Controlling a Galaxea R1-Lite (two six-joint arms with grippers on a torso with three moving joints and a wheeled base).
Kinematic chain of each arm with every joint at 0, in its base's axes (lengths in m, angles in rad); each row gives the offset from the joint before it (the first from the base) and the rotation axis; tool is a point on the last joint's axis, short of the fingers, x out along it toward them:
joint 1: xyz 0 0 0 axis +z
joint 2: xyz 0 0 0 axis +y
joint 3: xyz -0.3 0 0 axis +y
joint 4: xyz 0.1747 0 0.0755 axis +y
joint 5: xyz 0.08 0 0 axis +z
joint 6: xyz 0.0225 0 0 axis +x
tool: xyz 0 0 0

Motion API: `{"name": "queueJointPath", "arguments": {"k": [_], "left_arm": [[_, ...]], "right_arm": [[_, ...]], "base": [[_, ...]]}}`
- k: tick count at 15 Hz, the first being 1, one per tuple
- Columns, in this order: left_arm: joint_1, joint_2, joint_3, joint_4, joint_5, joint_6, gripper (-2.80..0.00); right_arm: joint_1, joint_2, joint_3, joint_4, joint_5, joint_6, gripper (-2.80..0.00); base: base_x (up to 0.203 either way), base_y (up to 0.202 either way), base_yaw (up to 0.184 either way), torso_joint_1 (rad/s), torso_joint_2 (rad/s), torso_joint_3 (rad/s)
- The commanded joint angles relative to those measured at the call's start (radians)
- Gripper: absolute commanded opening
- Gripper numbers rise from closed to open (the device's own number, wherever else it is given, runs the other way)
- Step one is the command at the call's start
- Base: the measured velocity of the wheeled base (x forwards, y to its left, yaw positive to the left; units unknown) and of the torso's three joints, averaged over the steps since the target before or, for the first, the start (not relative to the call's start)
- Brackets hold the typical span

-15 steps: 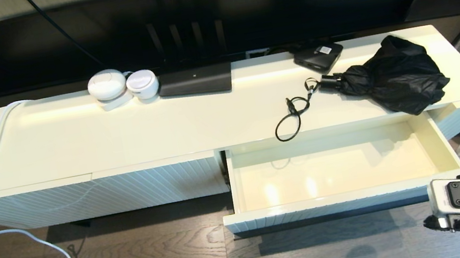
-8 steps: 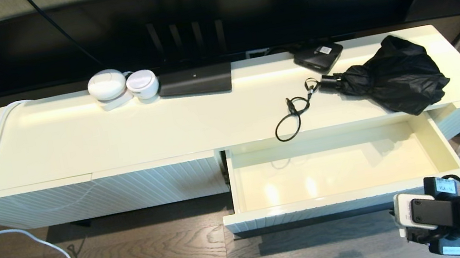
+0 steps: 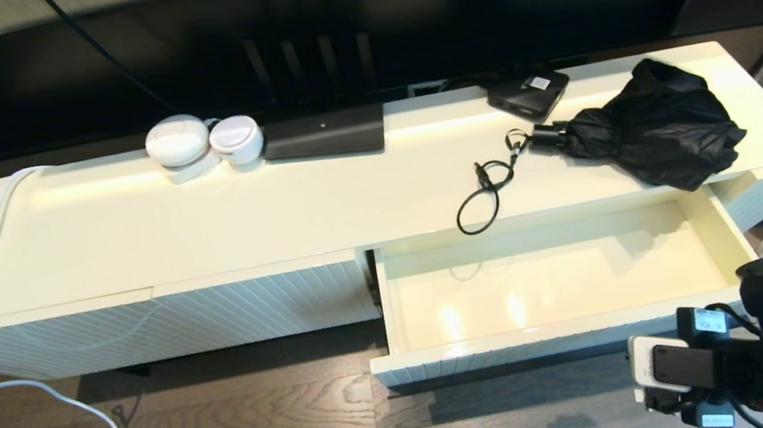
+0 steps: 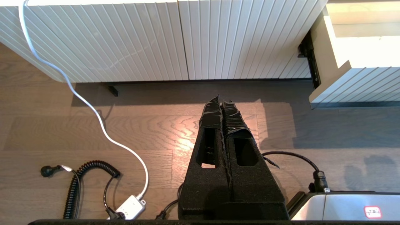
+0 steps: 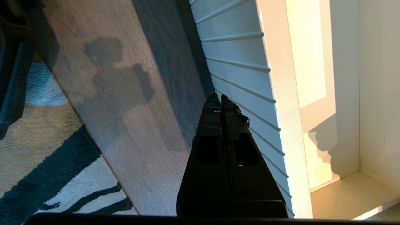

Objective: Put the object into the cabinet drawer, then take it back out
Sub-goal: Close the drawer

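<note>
The cabinet drawer (image 3: 563,328) stands pulled out at the right of the low cream cabinet, and its glossy inside holds nothing. A black folded umbrella (image 3: 653,122) lies on the cabinet top just behind the drawer. My right arm (image 3: 761,352) is low at the drawer's front right corner. In the right wrist view my right gripper (image 5: 220,97) is shut and holds nothing, its tips just off the drawer's ribbed front (image 5: 237,62). My left gripper (image 4: 222,99) is shut and holds nothing. It hangs over the wooden floor before the closed ribbed panels (image 4: 156,37), left of the drawer's corner (image 4: 353,84).
A black looped cord (image 3: 483,197), a black box (image 3: 528,92), a flat black device (image 3: 324,134) and two white round gadgets (image 3: 203,143) sit on the cabinet top. A white cable (image 3: 3,362) and black cords (image 4: 78,181) trail on the floor. A patterned rug (image 5: 37,150) lies at the right.
My right arm has swung left and lower along the drawer's front right corner. The drawer, the umbrella and the other things have stayed put.
</note>
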Motion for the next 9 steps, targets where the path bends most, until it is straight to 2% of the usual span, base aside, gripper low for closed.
{"name": "queueJointPath", "arguments": {"k": [1, 6, 9], "left_arm": [[0.000, 0.000, 0.000, -0.001, 0.000, -0.001, -2.80], [0.000, 0.000, 0.001, -0.001, 0.000, -0.001, -2.80], [0.000, 0.000, 0.000, -0.001, 0.000, -0.001, -2.80]], "right_arm": [[0.001, 0.064, 0.002, -0.032, -0.002, -0.006, -2.80], [0.001, 0.147, 0.002, -0.169, -0.024, -0.007, -2.80], [0.001, 0.152, 0.002, -0.195, -0.035, -0.021, -2.80]], "base": [[0.000, 0.000, 0.000, 0.000, 0.00, 0.000], [0.000, 0.000, 0.000, 0.000, 0.00, 0.000], [0.000, 0.000, 0.000, 0.000, 0.00, 0.000]]}}
